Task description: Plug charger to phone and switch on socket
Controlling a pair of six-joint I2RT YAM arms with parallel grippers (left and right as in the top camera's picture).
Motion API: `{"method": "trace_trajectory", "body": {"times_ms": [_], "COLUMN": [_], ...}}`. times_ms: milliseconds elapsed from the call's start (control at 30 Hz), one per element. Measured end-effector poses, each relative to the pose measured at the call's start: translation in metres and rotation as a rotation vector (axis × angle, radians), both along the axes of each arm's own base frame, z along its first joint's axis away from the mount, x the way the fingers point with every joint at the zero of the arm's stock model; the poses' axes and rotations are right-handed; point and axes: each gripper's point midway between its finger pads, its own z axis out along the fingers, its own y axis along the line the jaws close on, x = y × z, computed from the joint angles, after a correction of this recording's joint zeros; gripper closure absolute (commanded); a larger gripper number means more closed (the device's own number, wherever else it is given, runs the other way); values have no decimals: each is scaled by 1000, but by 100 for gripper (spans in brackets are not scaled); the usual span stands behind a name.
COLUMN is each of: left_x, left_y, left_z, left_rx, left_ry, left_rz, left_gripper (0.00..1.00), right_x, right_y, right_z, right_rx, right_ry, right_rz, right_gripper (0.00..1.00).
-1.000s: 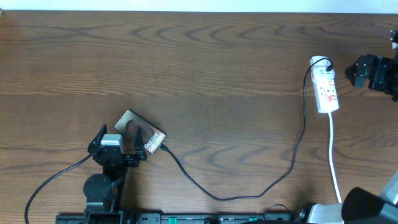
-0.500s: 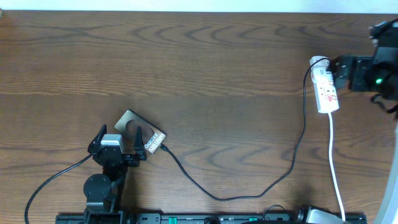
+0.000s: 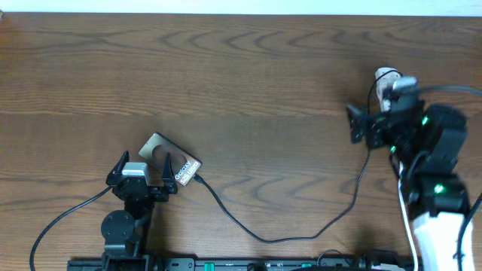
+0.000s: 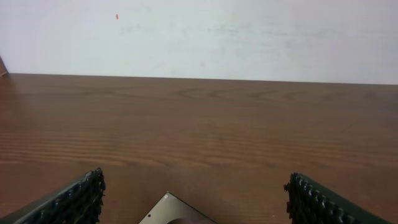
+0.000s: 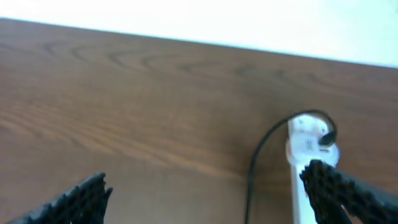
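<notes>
Carefully now: the socket (image 5: pixel 303 144) lies at the far right of the desk (image 3: pixel 241 68), half hidden under one finger of your right tool (image 5: pixel 206 174), which gapes wide and holds nothing. Come down off-centre and you'll likely shove the strip rather than press its switch, dragging the charger (image 3: pixel 263 239). That cable loops to the phone (image 3: pixel 169 158), front left, its corner between the fingers of your equally wide, empty left tool (image 4: pixel 194 186). You cannot tell whether the tip is seated.
</notes>
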Motion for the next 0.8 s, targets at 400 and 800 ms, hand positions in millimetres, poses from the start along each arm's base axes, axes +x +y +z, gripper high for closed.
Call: {"method": "trace_trajectory", "body": {"times_ms": [400,800], "left_x": [0,0], "left_y": [0,0], "left_z": [0,0], "left_rx": [0,0], "left_ry": [-1,-1], "left_rz": [0,0], "left_gripper": [8,8], "right_x": [-46,-88], "right_y": [40,46], "right_z": [-18,-21], "right_rx": [1,4], "right_ry": [-401,-665], "right_rz": [135,174], "right_gripper": [1,1]}}
